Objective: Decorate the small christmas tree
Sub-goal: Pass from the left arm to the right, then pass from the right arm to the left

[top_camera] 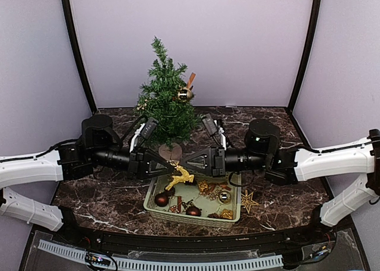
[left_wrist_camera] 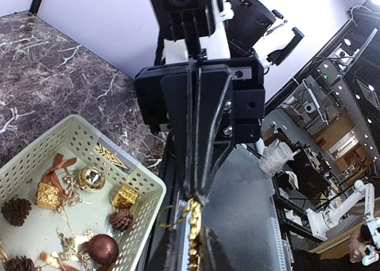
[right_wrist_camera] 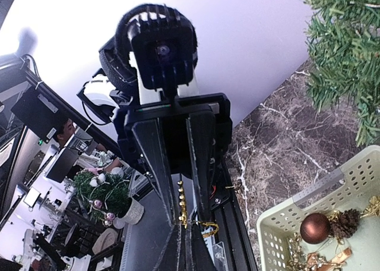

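Your right hand (top_camera: pixel 187 161) is clenched on the gold reindeer (top_camera: pixel 180 177) above the basket (top_camera: pixel 190 218) — and your left hand (top_camera: pixel 171 161), at 9 o'clock, grips it.

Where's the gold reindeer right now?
Top view, centre: the gold reindeer hangs where the left gripper and right gripper meet, over the basket's far rim.

One small christmas tree (top_camera: pixel 164 98), one basket (top_camera: pixel 196 219), one gold reindeer (top_camera: pixel 180 177), one gold star (top_camera: pixel 247 201) and two brown baubles (top_camera: pixel 161 198) are counted.
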You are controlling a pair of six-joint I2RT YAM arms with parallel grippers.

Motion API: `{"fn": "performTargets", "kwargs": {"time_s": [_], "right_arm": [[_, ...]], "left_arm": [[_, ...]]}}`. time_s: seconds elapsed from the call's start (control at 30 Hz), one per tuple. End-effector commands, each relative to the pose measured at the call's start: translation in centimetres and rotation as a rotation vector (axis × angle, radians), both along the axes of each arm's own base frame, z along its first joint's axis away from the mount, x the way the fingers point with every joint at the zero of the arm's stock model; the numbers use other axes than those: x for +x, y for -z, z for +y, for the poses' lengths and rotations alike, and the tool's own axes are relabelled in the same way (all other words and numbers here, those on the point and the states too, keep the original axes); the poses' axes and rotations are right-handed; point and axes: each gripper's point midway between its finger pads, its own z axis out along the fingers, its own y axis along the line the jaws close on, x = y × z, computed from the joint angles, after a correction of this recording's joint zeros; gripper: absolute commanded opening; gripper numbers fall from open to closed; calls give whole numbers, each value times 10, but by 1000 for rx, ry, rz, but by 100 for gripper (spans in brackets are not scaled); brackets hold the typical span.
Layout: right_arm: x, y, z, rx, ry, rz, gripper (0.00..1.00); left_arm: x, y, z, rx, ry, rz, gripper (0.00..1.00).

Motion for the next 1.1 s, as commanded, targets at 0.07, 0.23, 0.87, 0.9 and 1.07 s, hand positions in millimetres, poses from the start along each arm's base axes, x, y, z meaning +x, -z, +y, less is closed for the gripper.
{"fn": "performTargets", "kwargs": {"time_s": [0.07, 0.23, 0.87, 0.9, 1.07], "right_arm": [[10, -24, -14, 60, 96, -72, 0], [10, -26, -13, 61, 96, -82, 0], [11, -19, -8, 23, 93, -90, 0], [11, -19, -8, 25, 93, -91, 0], [12, -19, -10, 25, 106, -86, 0]], "left_arm": [[5, 0, 4, -17, -55, 5, 37], [5, -1, 1, -43, -46, 13, 48], [5, -29, -27, -118, 92, -17, 25], [5, -29, -28, -118, 94, -16, 21], [4, -25, -27, -108, 95, 0, 4]]}}
